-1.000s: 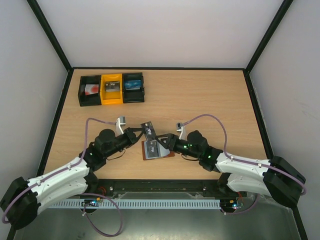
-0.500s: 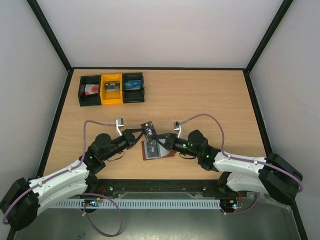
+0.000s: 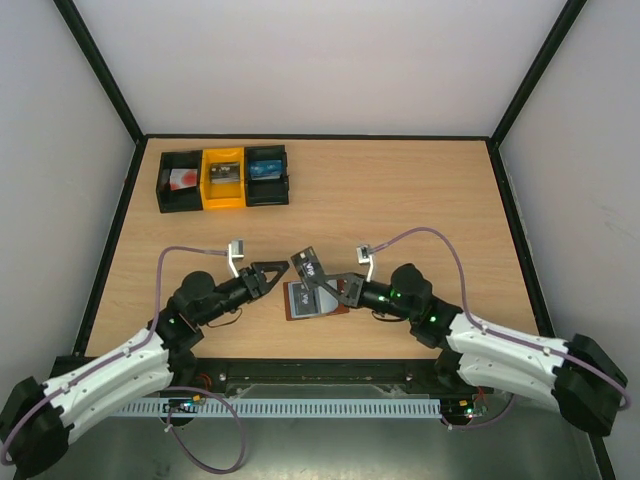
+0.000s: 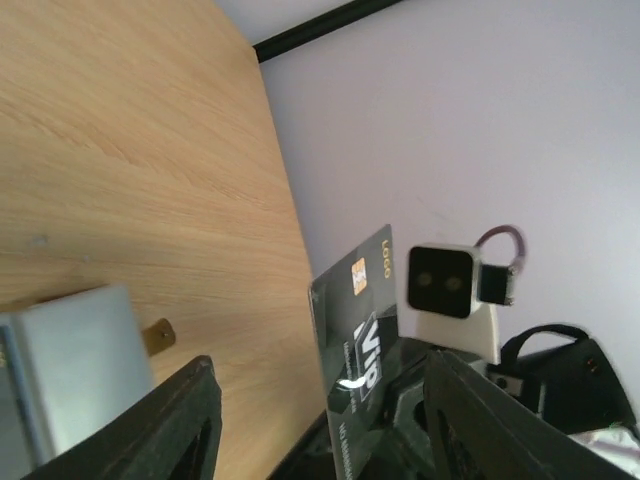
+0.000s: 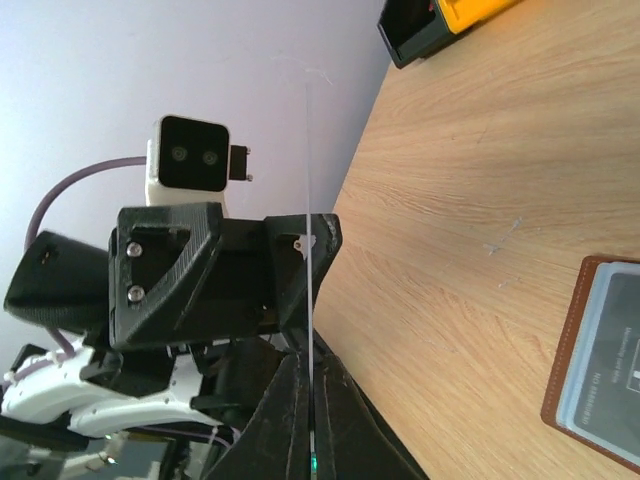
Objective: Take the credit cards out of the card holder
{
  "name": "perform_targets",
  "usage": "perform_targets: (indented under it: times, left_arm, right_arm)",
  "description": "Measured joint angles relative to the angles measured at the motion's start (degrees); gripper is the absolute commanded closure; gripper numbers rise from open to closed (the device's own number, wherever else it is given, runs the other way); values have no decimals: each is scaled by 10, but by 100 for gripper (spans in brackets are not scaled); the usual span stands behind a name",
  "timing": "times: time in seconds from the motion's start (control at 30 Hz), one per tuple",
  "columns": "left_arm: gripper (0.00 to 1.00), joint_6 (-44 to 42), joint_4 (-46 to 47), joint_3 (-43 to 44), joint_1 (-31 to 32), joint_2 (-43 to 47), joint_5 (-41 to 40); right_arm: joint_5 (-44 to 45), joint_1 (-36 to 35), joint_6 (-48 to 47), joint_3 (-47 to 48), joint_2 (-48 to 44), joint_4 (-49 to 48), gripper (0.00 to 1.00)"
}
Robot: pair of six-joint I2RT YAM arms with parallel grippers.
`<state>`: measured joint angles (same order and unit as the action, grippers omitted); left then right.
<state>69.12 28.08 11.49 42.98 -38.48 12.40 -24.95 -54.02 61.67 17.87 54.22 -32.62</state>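
Note:
A black credit card (image 3: 306,264) with a white VIP mark stands lifted above the table, my right gripper (image 3: 322,282) shut on its lower end. In the right wrist view the card (image 5: 308,200) shows edge-on as a thin line running up from the shut right gripper (image 5: 312,395). My left gripper (image 3: 275,272) is open just left of the card; in the left wrist view the card (image 4: 355,340) stands between its spread fingers (image 4: 190,420) without touching them. The brown card holder (image 3: 308,300) lies open on the table below, grey-blue face up (image 5: 600,370).
A row of bins stands at the back left: black (image 3: 180,181), yellow (image 3: 223,179), black (image 3: 267,175), each with something small inside. Both arms reach in from the near edge and meet over the card holder.
My left gripper opened, let go of the black card and drew back to the left. My right gripper shut on the card, which shifted a little to the right.

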Motion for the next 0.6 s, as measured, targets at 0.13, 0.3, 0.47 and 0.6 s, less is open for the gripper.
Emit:
perform_targets:
  times: [0.13, 0.3, 0.47, 0.6]
  left_arm:
    - [37, -62, -95, 23, -6, 59, 9]
    - [36, -156, -240, 101, -13, 112, 31]
    - [39, -221, -307, 139, -13, 150, 78]
    - [39, -244, -334, 139, -14, 150, 135]
  right_arm:
    - [-9, 0, -72, 2, -80, 89, 98]
    - [-65, 0, -149, 29, -122, 175, 98]
    - [-132, 0, -196, 51, -126, 216, 98]
    - [-171, 0, -203, 51, -136, 218, 98]
